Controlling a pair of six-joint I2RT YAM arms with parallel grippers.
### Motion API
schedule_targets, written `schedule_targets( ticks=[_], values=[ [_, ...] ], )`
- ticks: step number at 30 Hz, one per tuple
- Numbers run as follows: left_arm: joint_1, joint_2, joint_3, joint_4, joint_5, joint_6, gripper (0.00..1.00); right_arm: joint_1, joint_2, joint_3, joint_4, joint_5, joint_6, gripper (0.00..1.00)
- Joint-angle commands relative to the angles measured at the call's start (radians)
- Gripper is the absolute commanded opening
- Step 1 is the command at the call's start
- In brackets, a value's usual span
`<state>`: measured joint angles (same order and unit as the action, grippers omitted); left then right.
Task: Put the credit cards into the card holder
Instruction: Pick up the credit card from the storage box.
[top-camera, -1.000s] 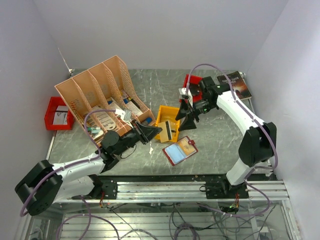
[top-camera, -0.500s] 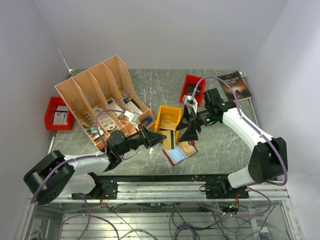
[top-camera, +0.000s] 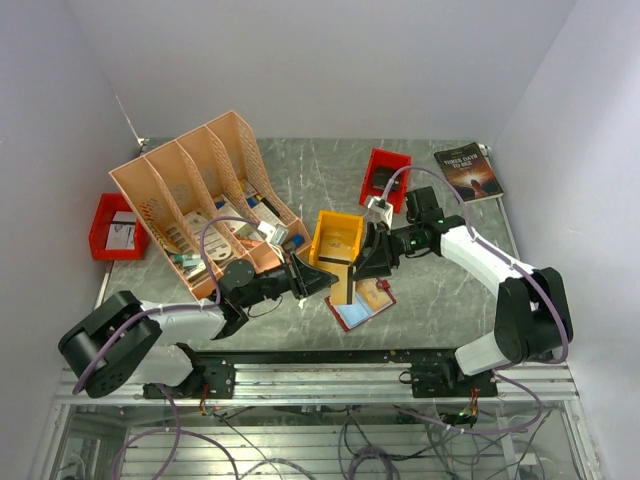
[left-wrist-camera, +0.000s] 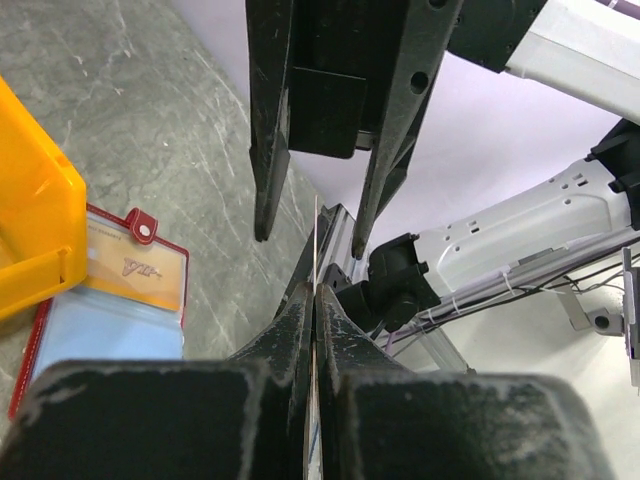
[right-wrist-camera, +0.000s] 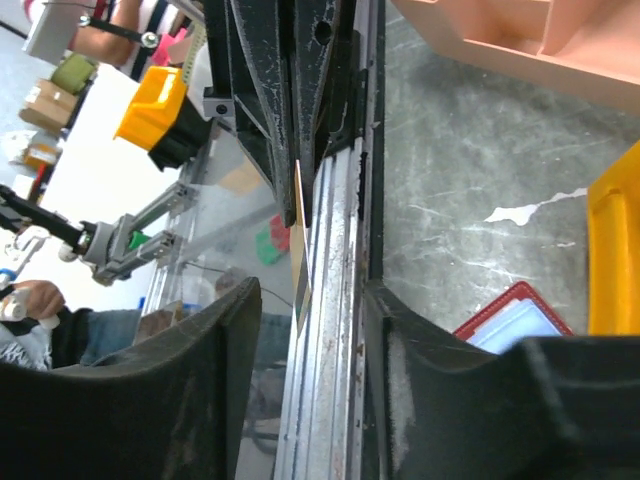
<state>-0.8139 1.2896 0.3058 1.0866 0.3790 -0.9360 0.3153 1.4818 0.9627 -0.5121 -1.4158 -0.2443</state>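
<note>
Overhead, the card holder (top-camera: 368, 297) by a yellow bin (top-camera: 320, 238) is partly hidden. A credit card (left-wrist-camera: 316, 215) is clamped by the left claw (left-wrist-camera: 314, 300), the right claw (left-wrist-camera: 310, 243) parted.

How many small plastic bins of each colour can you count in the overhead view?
Red bins: 2, far left and back centre
Yellow bins: 1
Total: 3
</note>
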Motion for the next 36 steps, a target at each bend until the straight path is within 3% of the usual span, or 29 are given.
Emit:
schedule_targets(
  ticks=[1,12,16,22,26,28,29,30,31,33,36],
  values=[
    [-0.007,0.010,0.033,0.060,0.034,0.000,0.07,0.000,-0.011,-0.032,0.147,-0.083,0.136,0.40],
    [-0.006,0.008,0.036,0.055,0.014,0.003,0.07,0.022,-0.058,-0.177,0.597,-0.160,0.518,0.02],
    [-0.006,0.005,0.033,0.045,-0.003,0.003,0.08,0.020,-0.055,-0.171,0.604,-0.163,0.514,0.00],
    [-0.007,-0.116,-0.046,-0.022,-0.148,0.009,0.37,-0.055,-0.051,-0.204,0.648,-0.171,0.527,0.00],
    [-0.007,-0.306,-0.113,-0.211,-0.233,0.041,0.50,-0.137,-0.099,-0.276,0.804,-0.157,0.607,0.00],
    [-0.007,-0.391,-0.140,-0.292,-0.250,0.028,0.50,-0.171,-0.131,-0.272,0.702,-0.104,0.533,0.00],
    [-0.008,-0.426,-0.153,-0.336,-0.252,0.014,0.49,-0.185,-0.145,-0.235,0.507,-0.043,0.408,0.00],
    [-0.007,-0.465,-0.167,-0.359,-0.253,0.000,0.49,-0.191,-0.150,-0.156,0.236,0.085,0.092,0.00],
    [-0.011,-0.491,-0.181,-0.380,-0.256,-0.019,0.48,-0.181,-0.147,-0.080,0.051,0.191,-0.085,0.00],
    [-0.025,-0.526,-0.204,-0.409,-0.277,-0.047,0.46,-0.173,-0.118,0.009,-0.068,0.260,-0.179,0.00],
    [-0.075,-0.540,-0.208,-0.457,-0.333,-0.075,0.45,-0.176,-0.022,0.110,-0.358,0.287,-0.448,0.00]
  ],
)
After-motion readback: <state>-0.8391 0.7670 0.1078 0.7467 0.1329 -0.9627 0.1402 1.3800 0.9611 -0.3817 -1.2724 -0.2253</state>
